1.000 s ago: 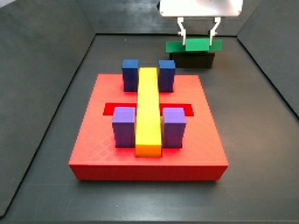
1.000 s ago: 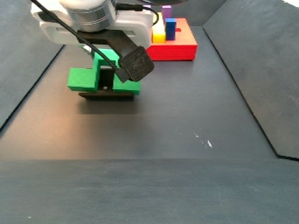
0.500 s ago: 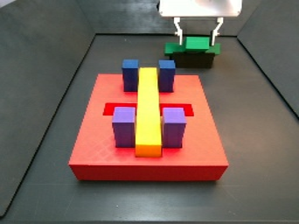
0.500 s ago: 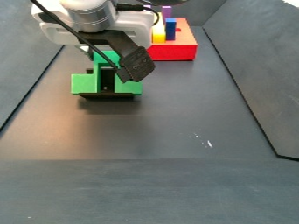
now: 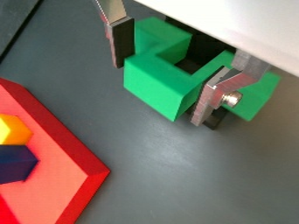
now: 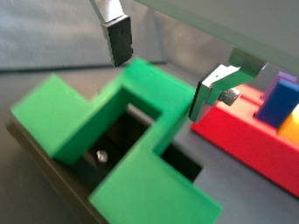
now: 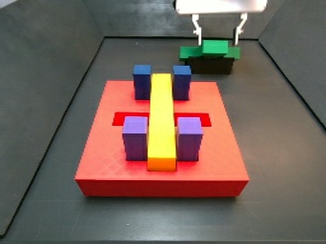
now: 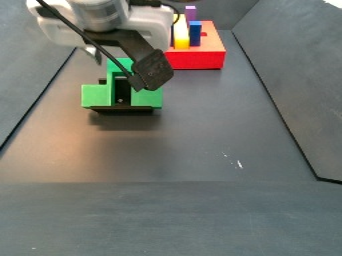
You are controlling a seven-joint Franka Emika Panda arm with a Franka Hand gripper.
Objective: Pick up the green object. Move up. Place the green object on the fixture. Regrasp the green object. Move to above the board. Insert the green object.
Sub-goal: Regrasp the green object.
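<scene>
The green object point(image 7: 211, 50) rests on the dark fixture point(image 7: 214, 66) at the far end of the floor, beyond the board point(image 7: 114, 157). It also shows in a side view point(image 8: 118, 96) on the fixture point(image 8: 123, 111). My gripper point(image 7: 218, 26) hangs just above it, open, holding nothing. In both wrist views the fingers point(image 5: 121, 39) point(image 6: 119, 39) stand either side of the green object point(image 5: 158, 83) point(image 6: 140, 122), slightly above it and apart from it. The fixture's dark inside point(image 6: 128, 149) shows through the notch.
The red board point(image 5: 47, 175) carries a long yellow bar point(image 7: 162, 119), blue blocks point(image 7: 143, 78) and purple blocks point(image 7: 135, 133). Its corner point(image 6: 251, 144) lies close to the fixture. Dark walls point(image 7: 64, 95) bound the floor on both sides.
My gripper has risen a little off the green object, which stays on the fixture. The jaws now stand apart from it.
</scene>
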